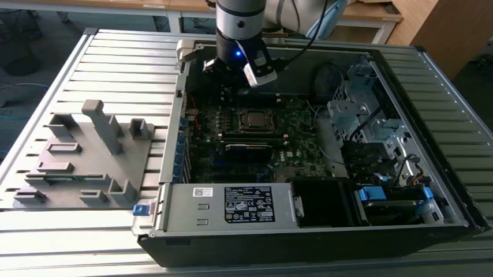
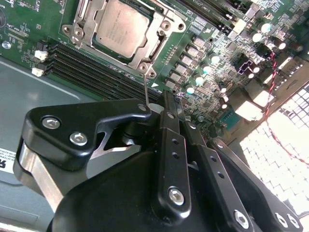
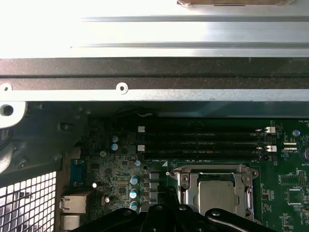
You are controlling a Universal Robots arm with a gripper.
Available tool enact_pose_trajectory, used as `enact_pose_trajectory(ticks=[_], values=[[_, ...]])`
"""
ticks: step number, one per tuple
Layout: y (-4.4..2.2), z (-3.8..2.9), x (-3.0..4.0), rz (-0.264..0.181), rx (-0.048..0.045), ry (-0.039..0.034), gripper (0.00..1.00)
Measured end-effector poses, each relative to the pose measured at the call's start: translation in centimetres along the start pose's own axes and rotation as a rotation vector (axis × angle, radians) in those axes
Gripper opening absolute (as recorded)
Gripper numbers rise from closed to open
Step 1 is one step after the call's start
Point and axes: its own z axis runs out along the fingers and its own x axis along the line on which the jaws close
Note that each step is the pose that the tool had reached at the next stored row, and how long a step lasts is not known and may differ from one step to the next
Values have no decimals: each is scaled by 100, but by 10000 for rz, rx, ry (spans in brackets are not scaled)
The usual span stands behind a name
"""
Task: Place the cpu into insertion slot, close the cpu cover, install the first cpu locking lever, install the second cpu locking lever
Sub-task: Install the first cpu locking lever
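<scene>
Cpu point(image 2: 118, 30) sits in the insertion slot point(image 2: 158, 47) mid-motherboard point(image 2: 29, 19), with the cpu cover point(image 2: 170, 19) lowered over it. We judge both levers are not yet installed, as one locking lever point(image 2: 145, 87) stands upright. Gripper point(image 2: 172, 99) hovers close, jaws clenched on nothing.

Cpu point(image 3: 216, 195) sits framed by the cpu cover point(image 3: 212, 169). Long black memory slots point(image 3: 203, 137) just beside it; capacitors point(image 3: 134, 180) near; metal chassis wall point(image 3: 154, 94) beyond.

Even daylight outside; computer case point(image 1: 231, 248) dim inside; glare whitens slatted table point(image 3: 145, 19) and mesh point(image 2: 260, 145)
</scene>
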Motion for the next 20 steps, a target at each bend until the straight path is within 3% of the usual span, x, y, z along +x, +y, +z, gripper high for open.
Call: enact_pose_trajectory(ticks=[4,10,20], values=[[-1,-1,7,-1,-22,2,10],[0,0,13,-1,-198,4,10],[-2,4,66,-2,-230,5,10]])
